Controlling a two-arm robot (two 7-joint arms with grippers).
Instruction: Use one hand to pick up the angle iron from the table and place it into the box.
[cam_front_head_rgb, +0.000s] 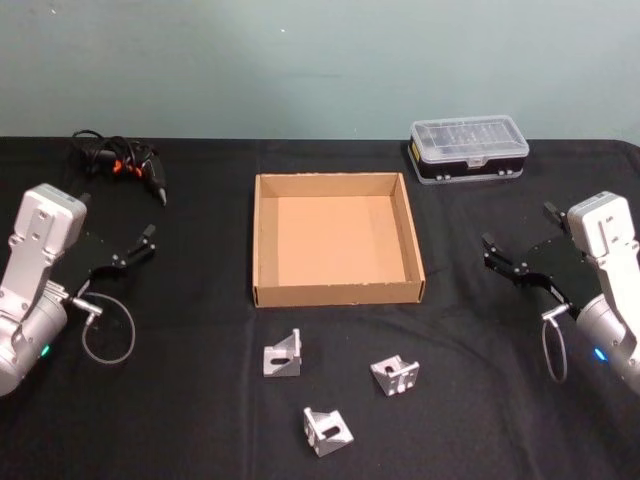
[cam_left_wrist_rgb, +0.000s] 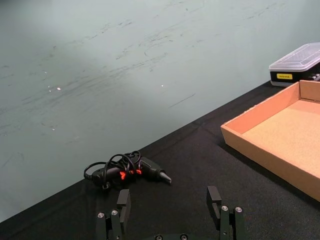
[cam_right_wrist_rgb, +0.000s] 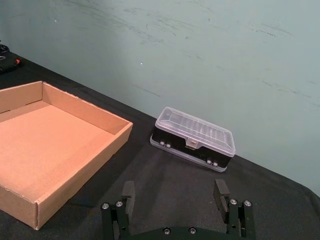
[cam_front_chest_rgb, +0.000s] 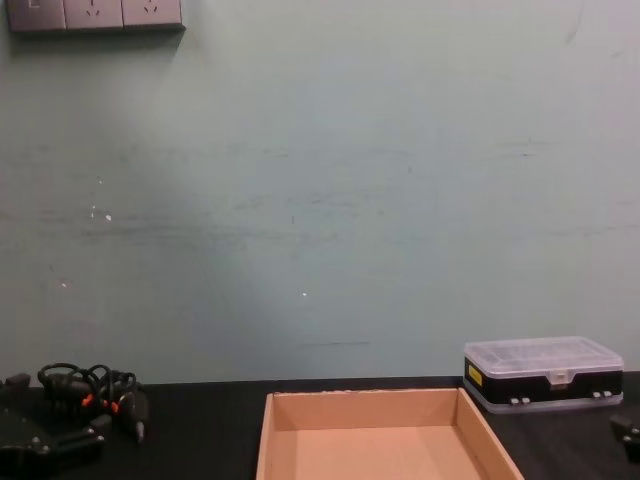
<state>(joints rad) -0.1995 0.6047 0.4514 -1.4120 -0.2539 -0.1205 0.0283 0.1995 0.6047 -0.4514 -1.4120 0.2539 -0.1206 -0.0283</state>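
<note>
At the near edge of the table (cam_front_head_rgb: 190, 420), matte black and flat: three small grey metal brackets, lying loose.
- Nearest angle iron (cam_front_head_rgb: 327, 430), left angle iron (cam_front_head_rgb: 283, 355) and right angle iron (cam_front_head_rgb: 395, 375). They lie near one another, none touching, all on the near side of the box and outside it.
- Risk, as I judge it: the pieces are close enough that fingers coming down on one could nudge a neighbour. The slanted faces look likely to twist or slip out of a pinch.

Mid-table, at the sides:
- Left gripper (cam_front_head_rgb: 135, 250), well apart from the irons, jaws spread wide with nothing between them.
- Right gripper (cam_front_head_rgb: 495, 255), at the opposite side, jaws likewise parted and empty.

Centre:
- Box (cam_front_head_rgb: 340, 292), shallow tan cardboard, nothing inside it.
- Risk: its near wall stands between the irons and the floor of the box. A piece carried too low could catch that wall and push the light tray back.

Far edge:
- Cable tangle (cam_front_head_rgb: 120, 160), black with red bits, at far left.
- Organizer case (cam_front_head_rgb: 468, 150), clear lid on a black base, at far right.

Behind:
- Wall (cam_front_head_rgb: 320, 60), pale green and scuffed.
- Sockets (cam_front_chest_rgb: 95, 14), high on the left in the chest view.
</note>
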